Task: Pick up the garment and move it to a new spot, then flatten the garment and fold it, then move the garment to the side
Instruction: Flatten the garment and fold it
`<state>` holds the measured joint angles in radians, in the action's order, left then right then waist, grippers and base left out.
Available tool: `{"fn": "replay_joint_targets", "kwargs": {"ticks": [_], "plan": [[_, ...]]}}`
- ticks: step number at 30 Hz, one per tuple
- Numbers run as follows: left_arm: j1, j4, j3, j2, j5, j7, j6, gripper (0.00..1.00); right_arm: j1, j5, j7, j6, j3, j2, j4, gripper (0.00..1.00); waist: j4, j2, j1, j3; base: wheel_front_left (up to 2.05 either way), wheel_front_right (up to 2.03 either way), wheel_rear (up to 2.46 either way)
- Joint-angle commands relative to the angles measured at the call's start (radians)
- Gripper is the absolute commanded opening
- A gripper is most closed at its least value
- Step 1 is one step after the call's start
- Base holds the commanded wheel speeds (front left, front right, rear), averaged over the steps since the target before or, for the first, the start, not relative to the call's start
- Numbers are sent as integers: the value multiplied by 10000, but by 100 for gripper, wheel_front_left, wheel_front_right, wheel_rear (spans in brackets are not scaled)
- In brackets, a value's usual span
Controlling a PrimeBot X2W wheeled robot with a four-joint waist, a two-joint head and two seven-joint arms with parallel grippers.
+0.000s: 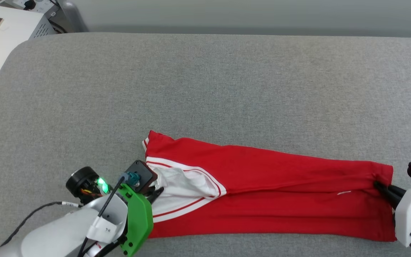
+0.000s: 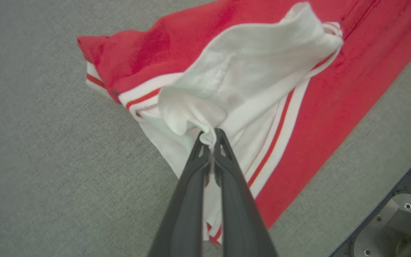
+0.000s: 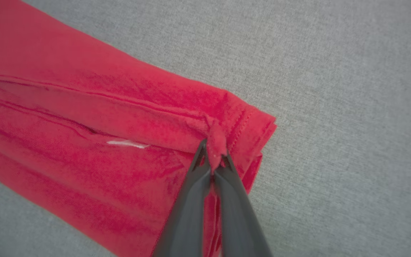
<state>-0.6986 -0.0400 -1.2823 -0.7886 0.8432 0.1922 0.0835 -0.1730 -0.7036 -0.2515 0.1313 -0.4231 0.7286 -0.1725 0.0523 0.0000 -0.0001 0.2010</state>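
I see the shirt (image 1: 269, 189) lying folded into a long red band across the near part of the grey padded table (image 1: 205, 82), its white, striped end toward my left. My left gripper (image 2: 211, 137) is pinched tight on a fold of the white cloth. My right gripper (image 3: 212, 157) is clamped on a small bunch of red cloth at the hem end.

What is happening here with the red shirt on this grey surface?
The robot is working on the garment, which lies on the grey table folded lengthwise into a long band. The left gripper is shut on a pinch of the white sleeve at one end. The right gripper is shut on a bit of red fabric at the opposite end. Both ends are held low, close to the table.
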Motion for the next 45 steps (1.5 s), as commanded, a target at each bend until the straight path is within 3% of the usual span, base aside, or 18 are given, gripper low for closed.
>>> {"fn": "replay_joint_targets", "kwargs": {"ticks": [1,6,7,8,9,14,21,27,31,39,45], "plan": [[280,-122,21,146,-8,-120,77,0,266,85,-51,-6,103,-59,-23,0,45,0,1,83,0,0,0],[734,-837,32,568,-43,-741,124,0,627,210,-59,-6,384,-307,-314,0,46,0,1,276,0,0,0],[775,-975,32,650,-68,-823,108,21,645,233,-49,-6,410,-357,-367,0,42,0,1,293,0,0,0],[789,-1134,51,753,-152,-1017,159,89,653,263,-9,-6,454,-415,-411,47,38,0,1,307,0,0,0],[794,-1241,99,834,-221,-1229,231,100,649,283,63,-6,520,-476,-435,100,30,0,1,311,0,0,0],[985,-1416,307,983,-436,-2107,664,100,743,191,379,-6,889,-676,-60,100,-10,0,1,98,0,0,0],[1481,-804,946,697,-751,-3530,2084,100,1219,-228,320,-6,1852,-293,1296,100,-10,0,1,-231,0,0,0],[1973,-385,1653,585,-1004,-4319,3418,100,1499,-711,-569,-6,2900,246,2180,100,75,0,1,-322,0,0,0],[2278,-189,2150,686,-1394,-4499,4117,100,1681,-1362,-1852,-6,3351,521,2369,100,188,0,1,-278,0,0,0],[3152,455,4032,1336,-2684,-4536,4972,100,1808,-2021,-3559,-6,3368,495,1964,100,468,0,1,12,0,0,0],[4229,713,5880,1970,-3866,-4538,5145,100,1564,-2046,-3760,-6,3053,6,1197,100,689,0,1,256,0,0,0]]}}
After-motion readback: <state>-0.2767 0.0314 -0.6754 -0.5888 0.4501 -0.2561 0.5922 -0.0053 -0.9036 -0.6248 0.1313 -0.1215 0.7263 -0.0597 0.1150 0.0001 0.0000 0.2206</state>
